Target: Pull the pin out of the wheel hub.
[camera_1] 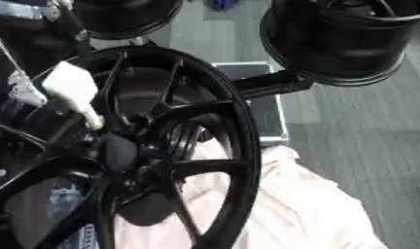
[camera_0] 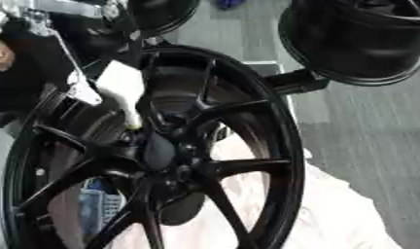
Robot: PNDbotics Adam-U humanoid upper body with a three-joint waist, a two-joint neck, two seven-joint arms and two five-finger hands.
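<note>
The black wheel [camera_0: 205, 160] lies face up over pale cloth [camera_1: 307, 209]; a white, tapered piece [camera_0: 124, 92] (possibly the left hand; fingers unreadable) touches its hub [camera_0: 158, 151]; open floor [camera_0: 375, 146] lies rightward.

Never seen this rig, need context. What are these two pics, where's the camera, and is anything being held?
Both pictures are the same moment, taken by the two eyes of a stereo camera in the head of a humanoid robot that a person drives. It has two arms ending in hands.

The head looks down at a black spoked wheel lying face up, with its hub in the middle. A white piece with a yellowish tip points down at the hub; I cannot tell what it is.

Silver and dark parts at the upper left look like the robot's left arm. Its hand cannot be made out, so whether anything is held is unclear. The right hand does not show.

A pale pink cloth lies under the wheel on a grey floor. Two more dark wheels are at the top.
</note>
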